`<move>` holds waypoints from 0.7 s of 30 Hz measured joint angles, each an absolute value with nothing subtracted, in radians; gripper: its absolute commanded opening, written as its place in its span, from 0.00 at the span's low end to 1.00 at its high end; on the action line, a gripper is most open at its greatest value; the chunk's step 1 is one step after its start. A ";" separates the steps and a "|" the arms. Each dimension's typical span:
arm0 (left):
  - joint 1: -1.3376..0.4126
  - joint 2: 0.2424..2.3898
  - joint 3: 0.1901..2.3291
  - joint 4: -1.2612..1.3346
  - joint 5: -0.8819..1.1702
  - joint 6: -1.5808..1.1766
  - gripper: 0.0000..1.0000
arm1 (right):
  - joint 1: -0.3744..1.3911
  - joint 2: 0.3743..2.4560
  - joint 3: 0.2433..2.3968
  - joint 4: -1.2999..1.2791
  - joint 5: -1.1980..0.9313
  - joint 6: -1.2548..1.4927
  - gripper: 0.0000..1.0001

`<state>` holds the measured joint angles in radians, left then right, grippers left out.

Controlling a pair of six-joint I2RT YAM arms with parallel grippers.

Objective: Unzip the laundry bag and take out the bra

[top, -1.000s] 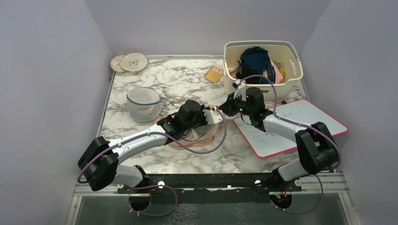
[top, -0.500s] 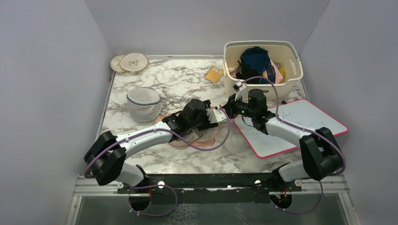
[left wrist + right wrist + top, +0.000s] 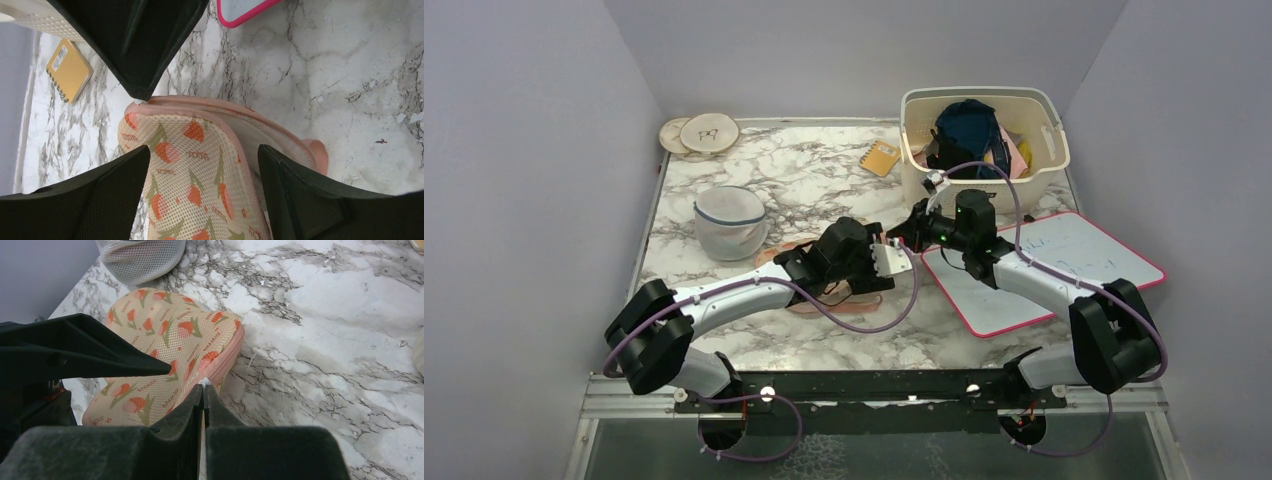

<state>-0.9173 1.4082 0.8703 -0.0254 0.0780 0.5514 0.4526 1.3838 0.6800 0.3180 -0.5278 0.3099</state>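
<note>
The laundry bag is a peach mesh pouch with orange-red prints and pink edging, its right end held up off the marble table. My left gripper is open, one finger on each side of the bag's end, not squeezing it. Along that end the pink edges stand apart and a pale lining shows in the gap. My right gripper is shut on a small white zipper tab at the bag's pink rim. From above, the two grippers meet over the bag. The bra is hidden.
A white mesh dome with a blue rim sits left of the bag. A cream basket of clothes stands at the back right, with a pink-framed whiteboard in front of it. A yellow notepad and wooden discs lie farther back.
My left gripper has gone from shut to open and slid a little to the right along the bag. The right gripper stays shut and has barely moved.
</note>
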 measured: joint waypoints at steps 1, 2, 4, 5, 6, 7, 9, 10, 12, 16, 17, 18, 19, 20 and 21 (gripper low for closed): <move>-0.919 1.408 0.870 -0.027 0.076 0.551 0.65 | 0.453 1.382 0.680 0.316 -0.528 0.310 0.01; -0.922 1.409 0.870 -0.027 0.070 0.550 0.59 | 0.453 1.381 0.680 0.316 -0.528 0.310 0.01; -0.927 1.412 0.873 -0.029 0.049 0.548 0.47 | 0.453 1.380 0.680 0.315 -0.528 0.310 0.01; -0.931 1.417 0.878 -0.029 0.033 0.546 0.43 | 0.453 1.380 0.680 0.315 -0.528 0.310 0.01; -0.932 1.423 0.882 -0.030 0.017 0.544 0.38 | 0.453 1.380 0.680 0.315 -0.528 0.310 0.01; -0.934 1.427 0.886 -0.030 0.003 0.543 0.31 | 0.453 1.380 0.680 0.315 -0.528 0.311 0.01; -0.936 1.429 0.888 -0.030 -0.023 0.537 0.17 | 0.453 1.380 0.680 0.315 -0.528 0.311 0.01; -0.937 1.429 0.889 -0.028 -0.035 0.535 0.10 | 0.455 1.380 0.680 0.315 -0.528 0.311 0.01; -0.937 1.428 0.889 -0.027 -0.054 0.537 0.03 | 0.456 1.380 0.680 0.315 -0.528 0.310 0.01; -0.941 1.405 0.880 -0.012 -0.086 0.553 0.00 | 0.457 1.380 0.673 0.331 -0.528 0.329 0.01; -0.944 1.384 0.868 -0.002 -0.095 0.559 0.00 | 0.457 1.381 0.669 0.339 -0.528 0.336 0.01; -0.946 1.364 0.857 0.009 -0.099 0.565 0.00 | 0.456 1.383 0.666 0.343 -0.528 0.340 0.01; -0.951 1.333 0.838 0.025 -0.107 0.575 0.00 | 0.456 1.388 0.665 0.346 -0.529 0.345 0.01; -0.955 1.304 0.821 0.042 -0.115 0.583 0.00 | 0.456 1.396 0.665 0.352 -0.529 0.348 0.01; -0.961 1.280 0.807 0.055 -0.122 0.592 0.00 | 0.456 1.405 0.665 0.355 -0.531 0.350 0.01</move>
